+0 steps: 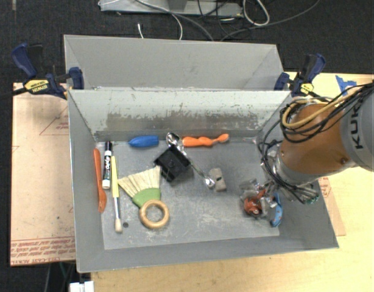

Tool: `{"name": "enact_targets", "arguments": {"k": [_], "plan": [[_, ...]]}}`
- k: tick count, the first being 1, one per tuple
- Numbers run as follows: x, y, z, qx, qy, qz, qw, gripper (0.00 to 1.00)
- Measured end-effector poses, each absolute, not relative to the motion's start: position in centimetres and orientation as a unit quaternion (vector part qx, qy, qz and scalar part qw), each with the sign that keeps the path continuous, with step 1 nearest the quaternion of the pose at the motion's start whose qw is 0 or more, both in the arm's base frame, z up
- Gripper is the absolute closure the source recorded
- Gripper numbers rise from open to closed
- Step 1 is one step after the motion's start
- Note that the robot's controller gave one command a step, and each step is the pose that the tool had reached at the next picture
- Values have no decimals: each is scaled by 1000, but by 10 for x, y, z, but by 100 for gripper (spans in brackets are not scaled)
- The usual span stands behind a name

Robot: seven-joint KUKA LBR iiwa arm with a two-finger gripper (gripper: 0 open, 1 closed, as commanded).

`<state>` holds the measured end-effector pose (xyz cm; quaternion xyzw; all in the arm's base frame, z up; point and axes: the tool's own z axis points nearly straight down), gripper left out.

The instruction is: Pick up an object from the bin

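My gripper [264, 194] is low over the right side of the bin floor, under the arm's orange cover. Right beneath it lies a small red-and-brown thing [253, 206], touching or nearly touching the gripper. A small blue piece [276, 216] lies just to its right. A small grey block [218, 179] sits a short way to the left, next to a thin metal piece [203, 174].
A black clip [173, 163], an orange wavy handle [205, 141] and a blue oval thing [143, 142] lie toward the back wall. At left are a green-handled brush [142, 187], a wooden ring [154, 215], a marker [106, 166], an orange stick [100, 181] and a wooden stick [116, 194].
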<state>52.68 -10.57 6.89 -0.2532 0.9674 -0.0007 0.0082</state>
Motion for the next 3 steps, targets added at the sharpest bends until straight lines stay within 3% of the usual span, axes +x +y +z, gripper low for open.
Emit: {"name": "enact_targets", "arguments": {"k": [3], "plan": [[527,-104,78,-251,968,0,9,100]]}}
